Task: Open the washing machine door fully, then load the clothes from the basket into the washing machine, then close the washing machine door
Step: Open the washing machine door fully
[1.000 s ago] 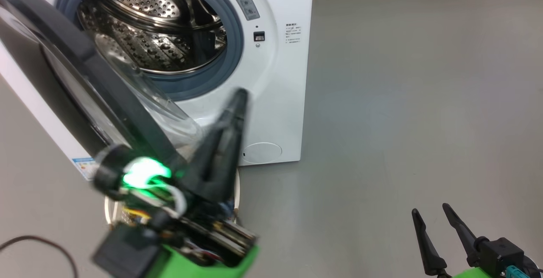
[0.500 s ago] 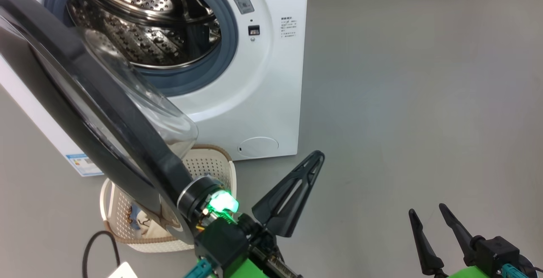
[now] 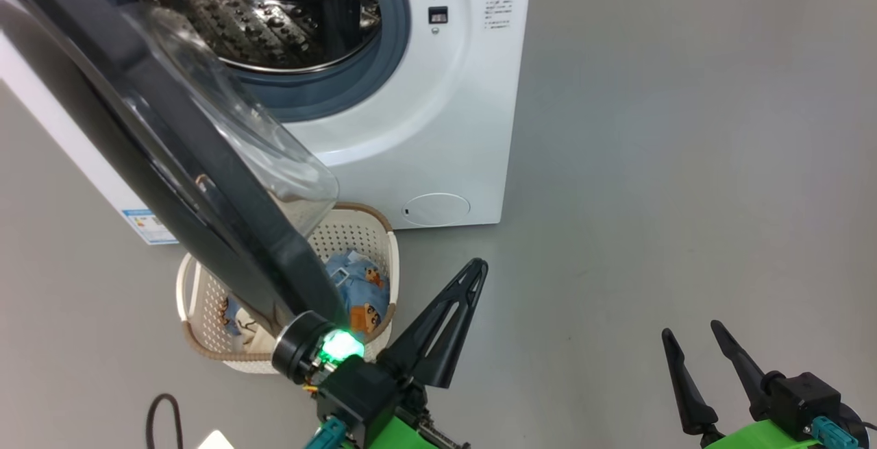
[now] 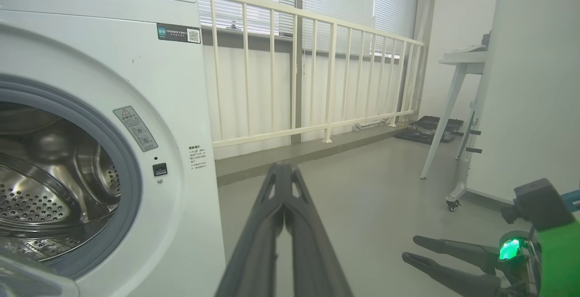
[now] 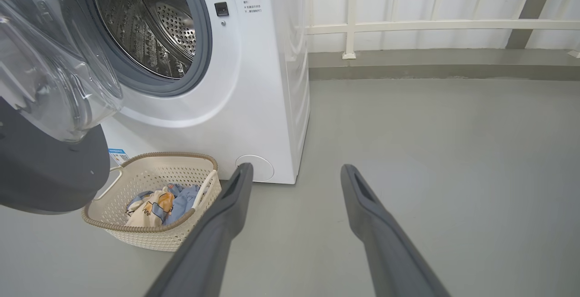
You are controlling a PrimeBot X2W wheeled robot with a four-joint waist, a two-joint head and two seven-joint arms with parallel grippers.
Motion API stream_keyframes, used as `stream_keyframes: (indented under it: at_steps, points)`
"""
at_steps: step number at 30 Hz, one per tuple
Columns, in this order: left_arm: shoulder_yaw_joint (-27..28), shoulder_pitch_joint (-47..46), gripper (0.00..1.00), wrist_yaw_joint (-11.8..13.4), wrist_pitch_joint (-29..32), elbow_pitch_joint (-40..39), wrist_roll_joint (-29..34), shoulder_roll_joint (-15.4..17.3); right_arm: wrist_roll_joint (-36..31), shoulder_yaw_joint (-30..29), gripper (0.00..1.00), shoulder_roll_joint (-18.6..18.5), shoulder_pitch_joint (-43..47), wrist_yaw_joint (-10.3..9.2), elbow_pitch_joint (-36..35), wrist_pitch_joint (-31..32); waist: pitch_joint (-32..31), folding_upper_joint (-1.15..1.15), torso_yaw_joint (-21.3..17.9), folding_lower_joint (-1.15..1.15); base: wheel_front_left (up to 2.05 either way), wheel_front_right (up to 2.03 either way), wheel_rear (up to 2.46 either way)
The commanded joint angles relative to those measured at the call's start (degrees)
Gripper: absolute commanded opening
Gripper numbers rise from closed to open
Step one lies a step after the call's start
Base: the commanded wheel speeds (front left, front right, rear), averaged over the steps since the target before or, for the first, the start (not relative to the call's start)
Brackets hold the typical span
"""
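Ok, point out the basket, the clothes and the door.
basket (image 5: pixel 145 239): right wrist view, front perforated wall.
clothes (image 5: pixel 180 203): right wrist view, blue fabric inside the basket.
door (image 3: pixel 281 264): head view, lower end of the black rim.

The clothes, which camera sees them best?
Right wrist view: the clothes lie unhidden in the basket. In the head view the washing machine door covers part of them. The left wrist view faces the drum instead.
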Motion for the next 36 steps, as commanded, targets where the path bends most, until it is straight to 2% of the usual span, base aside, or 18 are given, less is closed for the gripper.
stream_keyframes:
  at_steps: [1, 9, 26, 36]
  points:
    - [1.68, -0.16, 0.0, -0.36, -0.31, -0.66, 0.75, 0.14, 0.39, 1.29, 1.0, -0.74, -2.26, 0.09, -1.06, -0.57, 0.26, 0.0, 0.45, 0.0, 0.0, 0.0, 0.0]
    - [3.18, 0.64, 0.0, -0.88, -0.31, 3.48, 1.35, 0.14, 0.8, 1.51, 1.0, -0.69, -2.76, 0.09, -0.76, -0.65, 0.56, 0.0, 0.53, 0.0, 0.0, 0.0, 0.0]
    - [11.25, -1.02, 0.0, 0.6, -0.31, 9.84, 0.67, 0.14, 1.49, 1.49, 1.0, -0.78, -3.24, 0.09, -0.34, -0.73, 1.37, 0.0, 0.63, 0.0, 0.0, 0.0, 0.0]
    - [12.35, -2.0, 0.0, 1.16, -0.31, 11.38, -0.15, 0.14, 1.51, 1.13, 1.0, -0.92, -3.72, 0.09, -0.37, -0.75, 2.71, 0.0, 0.46, 0.0, 0.0, 0.0, 0.0]
